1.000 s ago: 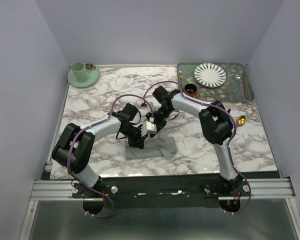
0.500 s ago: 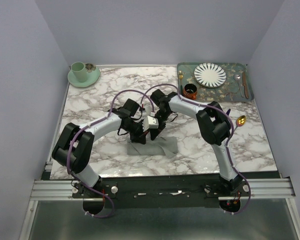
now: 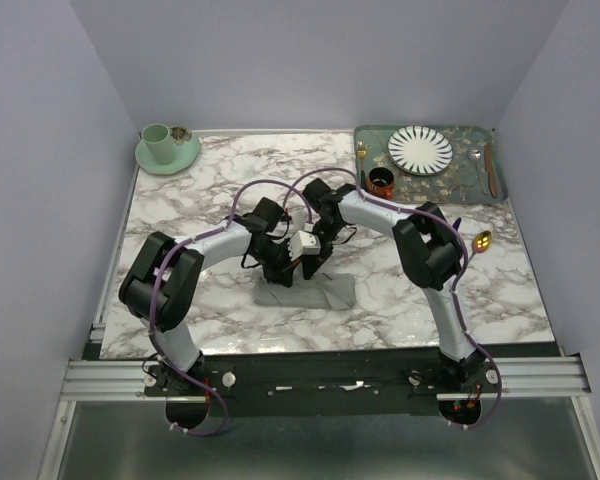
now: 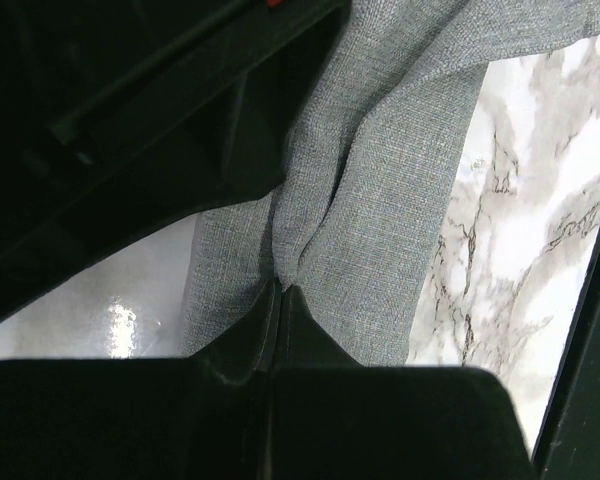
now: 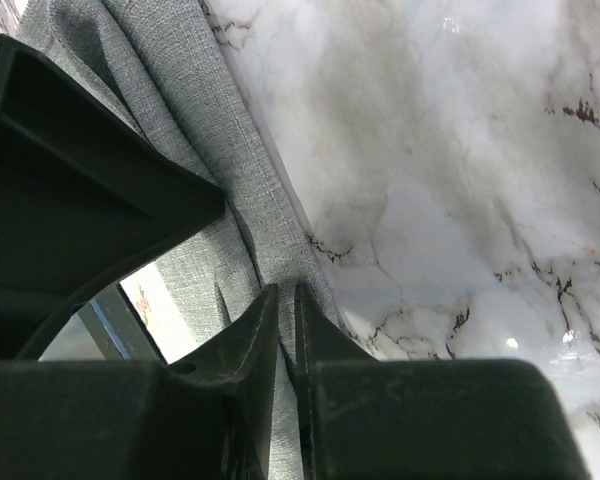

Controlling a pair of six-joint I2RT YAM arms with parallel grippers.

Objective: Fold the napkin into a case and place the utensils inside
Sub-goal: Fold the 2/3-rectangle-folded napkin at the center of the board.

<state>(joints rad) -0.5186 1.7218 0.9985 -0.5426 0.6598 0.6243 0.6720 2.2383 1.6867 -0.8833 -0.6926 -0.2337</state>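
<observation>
The grey napkin [image 3: 325,294] lies bunched in a long shape on the marble, near the front middle. My left gripper [image 3: 282,272] is shut on a pinched fold of the napkin [image 4: 380,200], jaws tight together [image 4: 280,287]. My right gripper [image 3: 308,262] sits right beside it, its narrow jaws [image 5: 287,292] shut on an edge of the napkin [image 5: 230,160]. A utensil with a shiny gold spoon bowl [image 3: 483,240] lies at the right, its handle hidden behind the right arm.
A green patterned tray [image 3: 370,135] at the back right holds a striped plate [image 3: 420,149], a small gold fork [image 3: 361,152] and more cutlery [image 3: 485,168]. An orange-and-black cup [image 3: 381,181] stands on it. A green mug on a saucer [image 3: 161,146] sits back left.
The right gripper has closed onto the cloth. The left gripper has shifted slightly toward the back, and the napkin has kept about the same shape.
</observation>
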